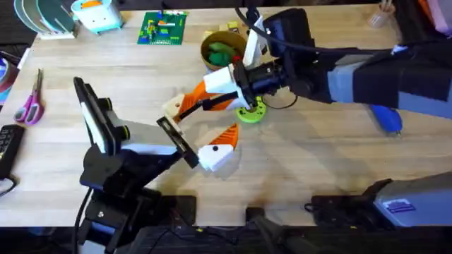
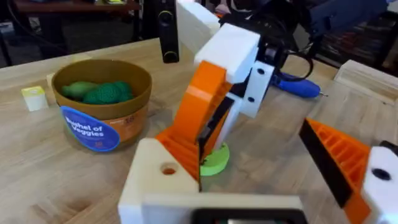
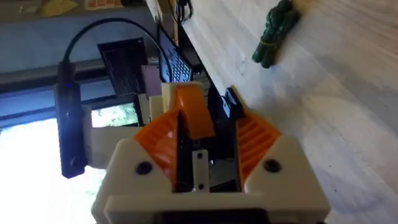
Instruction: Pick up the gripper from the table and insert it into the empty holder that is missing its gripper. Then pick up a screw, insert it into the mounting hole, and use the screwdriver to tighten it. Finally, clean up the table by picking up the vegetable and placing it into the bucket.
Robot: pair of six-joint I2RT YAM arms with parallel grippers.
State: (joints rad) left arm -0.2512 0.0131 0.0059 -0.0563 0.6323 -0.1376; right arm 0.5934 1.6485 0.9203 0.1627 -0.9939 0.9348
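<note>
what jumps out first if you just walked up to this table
The two arms meeting at the middle of the table: the right gripper is shut on the orange gripper tip, pressing it against the white holder on the left gripper. Just behind them stands the brown bucket with green toy vegetables inside, and the blue screwdriver lies off to the right.

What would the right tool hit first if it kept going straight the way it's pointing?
The right tool would most likely meet the holder, directly ahead; the orange tip it grips seems to touch it.
</note>
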